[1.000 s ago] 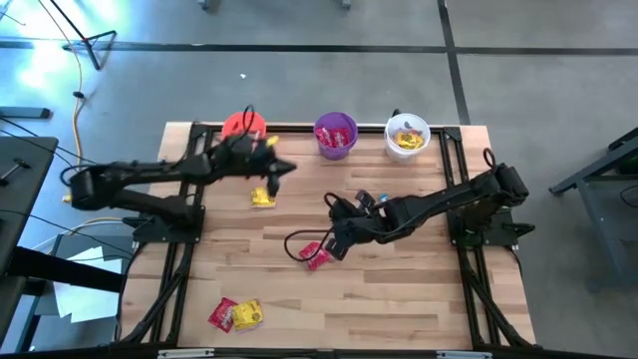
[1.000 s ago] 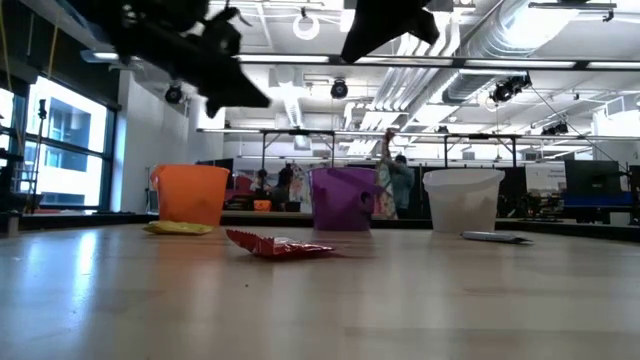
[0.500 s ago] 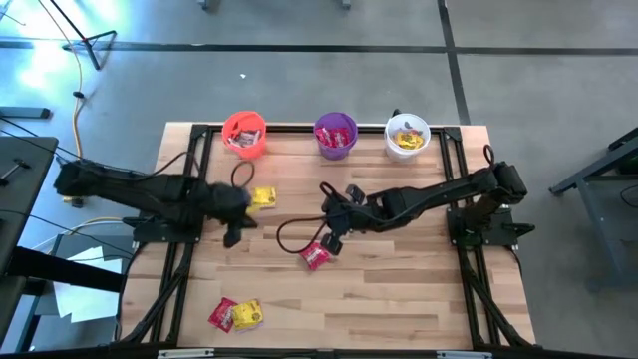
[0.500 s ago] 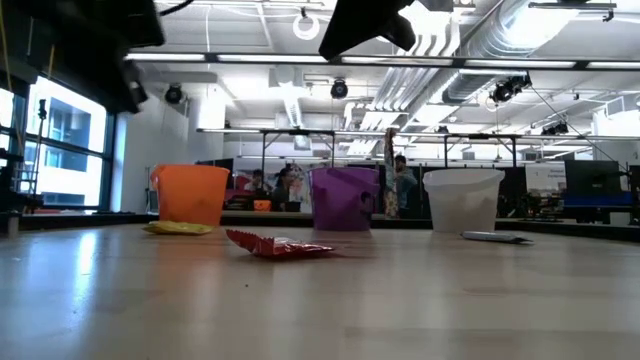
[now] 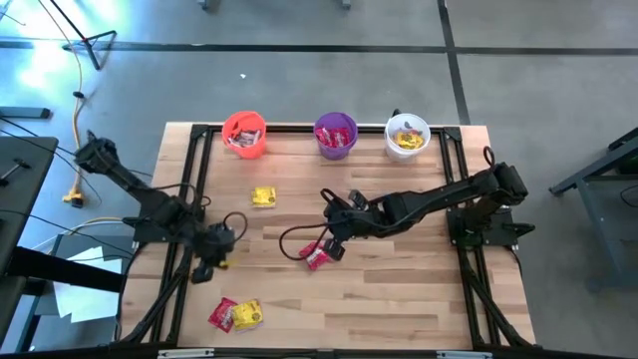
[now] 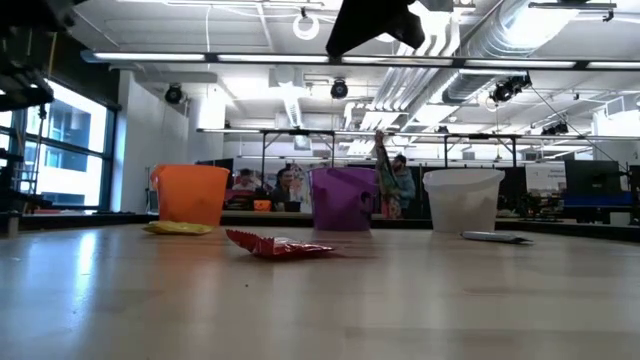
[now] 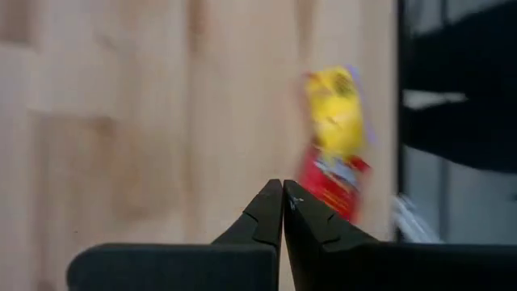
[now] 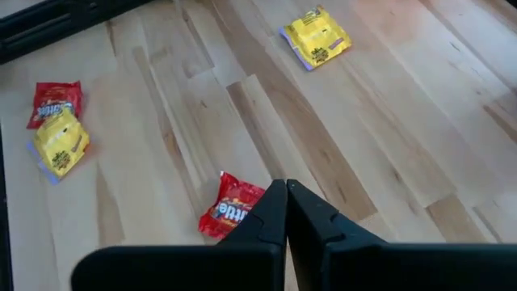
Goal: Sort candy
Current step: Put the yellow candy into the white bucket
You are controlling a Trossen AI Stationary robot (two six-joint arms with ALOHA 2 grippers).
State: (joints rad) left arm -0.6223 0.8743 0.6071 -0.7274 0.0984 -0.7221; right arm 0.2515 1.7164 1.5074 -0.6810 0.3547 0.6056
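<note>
Cups top of frame: orange-red cup [image 5: 244, 134], purple cup [image 5: 335, 135], white cup [image 5: 407, 136]. Candy: yellow packet [image 5: 262, 197], red packet [image 5: 317, 257], red+yellow pair [image 5: 235, 314] lower left. Light wood table [image 5: 399, 289].

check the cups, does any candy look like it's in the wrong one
Not clearly. The purple plastic cup seems to hold red packets and the orange-red plastic cup silvery-brown ones, so red doesn't look split across two cups. The white plastic cup holds yellow packets only.

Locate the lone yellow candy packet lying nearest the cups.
High view: the flat yellow candy packet lies left of centre on the wooden table, just below the orange-red cup.
</note>
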